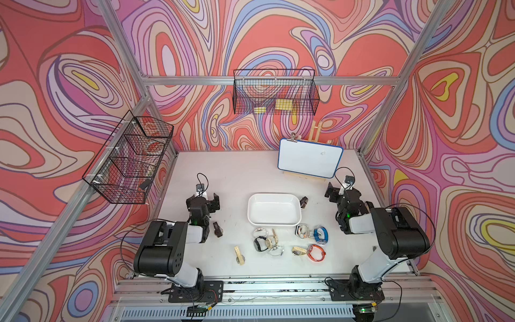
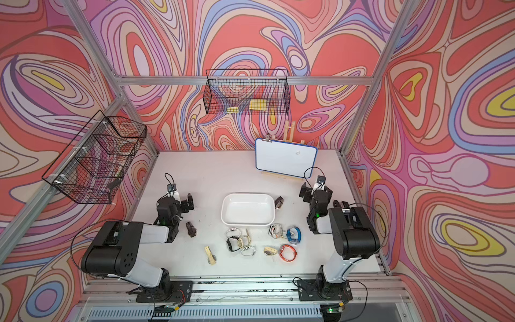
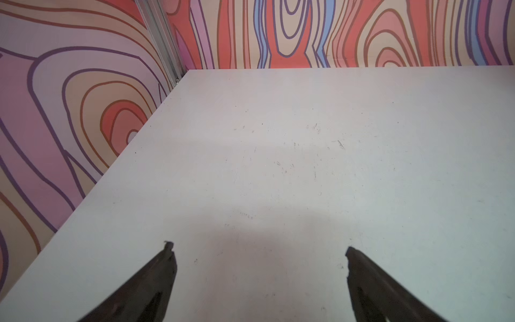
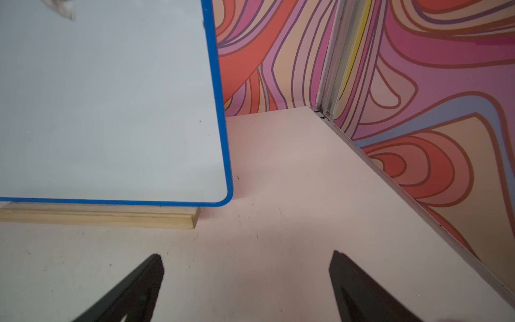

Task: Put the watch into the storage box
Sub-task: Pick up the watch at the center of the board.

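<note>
Nothing is picked up yet: both pairs of jaws stand wide open and empty. The storage box (image 1: 274, 223) sits empty on the worktop (image 1: 228, 172), with the watches (image 1: 258, 244) loose just beside it. Next I must lower onto one.

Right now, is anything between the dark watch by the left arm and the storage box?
Nothing visible: only bare table lies between the dark watch and the storage box; the other watches sit clear of that line.

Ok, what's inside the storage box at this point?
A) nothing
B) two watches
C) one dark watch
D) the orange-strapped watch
A: in a top view the storage box shows only its bare white floor, while the watches all lie outside it.
</note>
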Available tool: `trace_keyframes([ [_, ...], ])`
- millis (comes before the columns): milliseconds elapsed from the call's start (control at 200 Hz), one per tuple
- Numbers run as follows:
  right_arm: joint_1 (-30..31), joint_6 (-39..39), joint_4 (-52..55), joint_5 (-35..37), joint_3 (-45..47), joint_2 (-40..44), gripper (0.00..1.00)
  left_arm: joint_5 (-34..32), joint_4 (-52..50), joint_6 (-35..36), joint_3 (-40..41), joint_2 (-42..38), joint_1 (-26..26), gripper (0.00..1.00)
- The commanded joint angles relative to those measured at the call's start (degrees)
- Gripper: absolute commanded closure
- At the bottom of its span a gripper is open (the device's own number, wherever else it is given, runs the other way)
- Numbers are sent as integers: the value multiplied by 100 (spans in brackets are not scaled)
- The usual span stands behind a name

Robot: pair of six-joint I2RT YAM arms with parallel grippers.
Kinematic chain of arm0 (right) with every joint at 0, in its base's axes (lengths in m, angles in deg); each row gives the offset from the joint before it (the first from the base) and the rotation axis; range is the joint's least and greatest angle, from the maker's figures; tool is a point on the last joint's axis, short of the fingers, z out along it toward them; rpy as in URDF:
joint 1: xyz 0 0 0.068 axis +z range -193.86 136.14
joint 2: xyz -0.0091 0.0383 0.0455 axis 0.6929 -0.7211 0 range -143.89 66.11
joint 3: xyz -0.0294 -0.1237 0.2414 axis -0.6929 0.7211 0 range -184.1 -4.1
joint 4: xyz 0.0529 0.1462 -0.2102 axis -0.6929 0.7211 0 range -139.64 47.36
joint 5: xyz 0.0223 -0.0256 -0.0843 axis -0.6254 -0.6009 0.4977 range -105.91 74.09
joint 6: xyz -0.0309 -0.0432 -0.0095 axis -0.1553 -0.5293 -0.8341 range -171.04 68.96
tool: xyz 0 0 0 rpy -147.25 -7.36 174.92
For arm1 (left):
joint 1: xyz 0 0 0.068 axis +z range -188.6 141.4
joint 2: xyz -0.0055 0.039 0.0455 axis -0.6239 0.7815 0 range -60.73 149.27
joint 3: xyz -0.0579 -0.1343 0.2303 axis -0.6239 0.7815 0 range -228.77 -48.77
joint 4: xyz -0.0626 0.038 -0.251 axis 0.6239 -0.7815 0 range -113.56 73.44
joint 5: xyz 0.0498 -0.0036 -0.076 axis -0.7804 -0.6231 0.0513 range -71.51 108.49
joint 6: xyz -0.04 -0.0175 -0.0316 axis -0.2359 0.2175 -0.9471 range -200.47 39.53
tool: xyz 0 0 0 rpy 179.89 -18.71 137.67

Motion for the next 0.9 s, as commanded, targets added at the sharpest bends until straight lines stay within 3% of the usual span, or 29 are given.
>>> trace_keyframes([
  [0,-1,-28,5,-26,16,-58,2,22,-19,-46,-77,-26,38,0],
  [641,14,26,224,204,-32,124,2,-43,-27,-21,-78,-96,25,0],
  [761,245,132,2430,804,-762,1416,2,-1179,-1957,280,-628,-1376,-701,0],
  [896,285,1262,5073,-143,-1664,2805,3,-1673,-4704,-1127,-1803,-2655,-1486,0],
])
